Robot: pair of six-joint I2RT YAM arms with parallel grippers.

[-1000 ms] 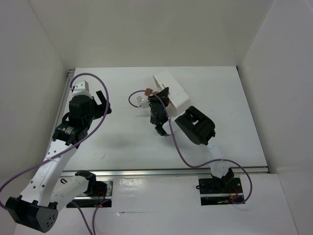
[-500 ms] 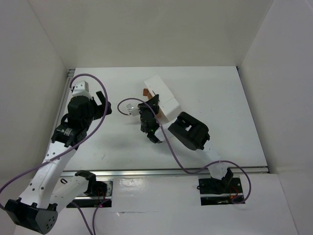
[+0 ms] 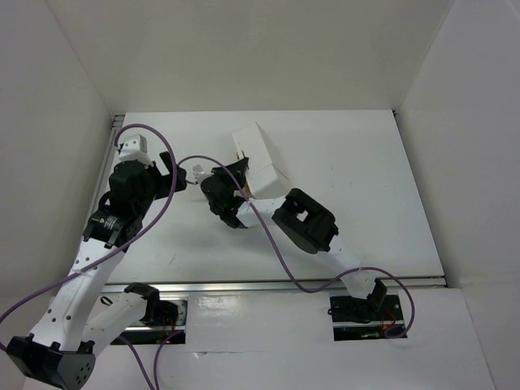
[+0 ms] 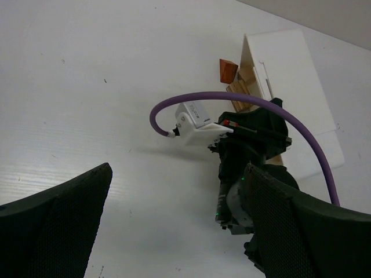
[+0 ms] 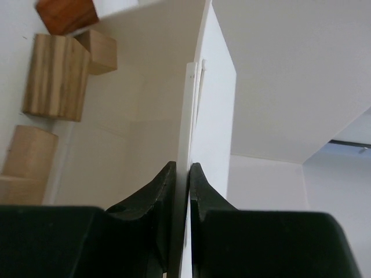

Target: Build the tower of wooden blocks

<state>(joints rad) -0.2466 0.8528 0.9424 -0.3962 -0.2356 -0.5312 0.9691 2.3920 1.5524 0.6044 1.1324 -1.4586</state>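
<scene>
Wood blocks (image 5: 55, 75): pale tan, raw grain visible. Reddish-brown block (image 5: 64, 13): smoother wood. Tray (image 4: 290, 63): white plastic, smooth, matt. Worktop (image 4: 87, 69): white, matt. Pads of the left fingers (image 4: 58, 220): black, mesh-textured. Cable (image 4: 232, 98): purple, glossy.

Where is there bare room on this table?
Free: the table's right half, from the white tray to the right wall; the near strip between left arm and right arm. Crowded: centre-left, where the right hand pinches the tray, beside wooden blocks and the open left hand.
</scene>
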